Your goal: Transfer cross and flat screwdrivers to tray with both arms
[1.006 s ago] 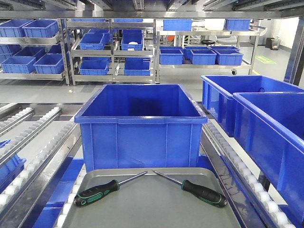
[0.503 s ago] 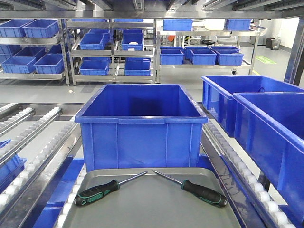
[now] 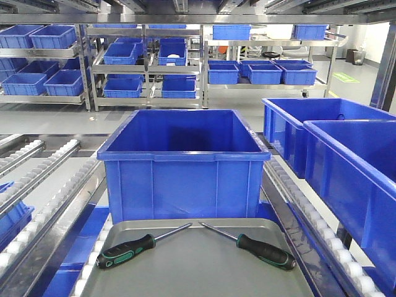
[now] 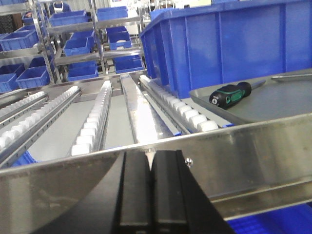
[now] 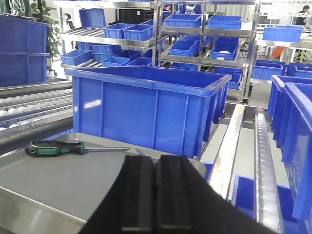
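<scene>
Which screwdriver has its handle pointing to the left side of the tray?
The left screwdriver: its handle sits at the tray's left edge. The other screwdriver's handle points right.

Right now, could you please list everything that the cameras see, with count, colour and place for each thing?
Screwdrivers with black-and-green handles and thin steel shafts: two, lying on the tray, left one, right one, tips pointing toward each other near the tray's far edge.
Shallow grey metal tray: one, front centre.
Deep blue plastic bin: one, empty, directly behind the tray.
More blue bins: two, at the right side.
Roller conveyor rails: silver with white rollers, both sides.
Metal racks with small blue bins: several, background.
Left gripper: black, shut, holds nothing.
Right gripper: black, shut, holds nothing.
</scene>
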### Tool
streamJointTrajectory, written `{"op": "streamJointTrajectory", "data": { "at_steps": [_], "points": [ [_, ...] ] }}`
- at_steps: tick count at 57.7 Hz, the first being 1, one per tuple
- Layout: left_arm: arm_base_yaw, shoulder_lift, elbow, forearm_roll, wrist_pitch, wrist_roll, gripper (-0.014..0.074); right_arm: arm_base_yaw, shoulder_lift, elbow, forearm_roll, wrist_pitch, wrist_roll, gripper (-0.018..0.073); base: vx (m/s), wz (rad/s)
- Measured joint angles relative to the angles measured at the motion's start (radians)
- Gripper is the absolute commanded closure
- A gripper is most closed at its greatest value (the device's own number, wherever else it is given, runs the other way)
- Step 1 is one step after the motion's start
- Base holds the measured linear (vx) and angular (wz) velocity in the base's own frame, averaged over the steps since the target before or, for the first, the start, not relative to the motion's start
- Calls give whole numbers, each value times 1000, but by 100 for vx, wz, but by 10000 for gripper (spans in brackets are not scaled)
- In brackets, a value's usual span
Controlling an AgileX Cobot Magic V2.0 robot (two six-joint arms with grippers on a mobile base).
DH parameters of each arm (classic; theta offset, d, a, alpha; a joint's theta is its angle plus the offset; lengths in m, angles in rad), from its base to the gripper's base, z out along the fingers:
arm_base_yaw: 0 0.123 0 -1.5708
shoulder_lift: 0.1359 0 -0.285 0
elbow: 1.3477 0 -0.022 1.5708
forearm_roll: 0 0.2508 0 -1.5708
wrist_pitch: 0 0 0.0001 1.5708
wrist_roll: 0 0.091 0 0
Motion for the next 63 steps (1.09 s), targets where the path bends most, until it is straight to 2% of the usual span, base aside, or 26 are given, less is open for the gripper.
{"op": "streamJointTrajectory", "data": {
  "at_steps": [34, 39, 42, 46, 52, 57, 63],
  "points": [
    [0, 0, 0, 1, 2, -1, 597, 0, 0, 1, -2, 0, 0, 568, 0, 0],
    [0, 0, 0, 1, 2, -1, 597, 0, -5, 31, -92, -19, 10, 568, 0, 0],
    [0, 0, 0, 1, 2, -1, 597, -4, -20, 74, -171, -22, 52, 568, 0, 0],
    [0, 0, 0, 1, 2, -1, 597, -25, -54, 143, -292, -30, 169, 568, 0, 0],
    [0, 0, 0, 1, 3, -1, 597, -109, -149, 298, -460, -50, 415, 568, 0, 0],
    [0, 0, 0, 1, 3, -1, 597, -192, -264, 402, -517, -67, 552, 568, 0, 0],
    [0, 0, 0, 1, 5, -1, 597, -283, -393, 463, -528, -70, 635, 568, 0, 0]
  ]
}}
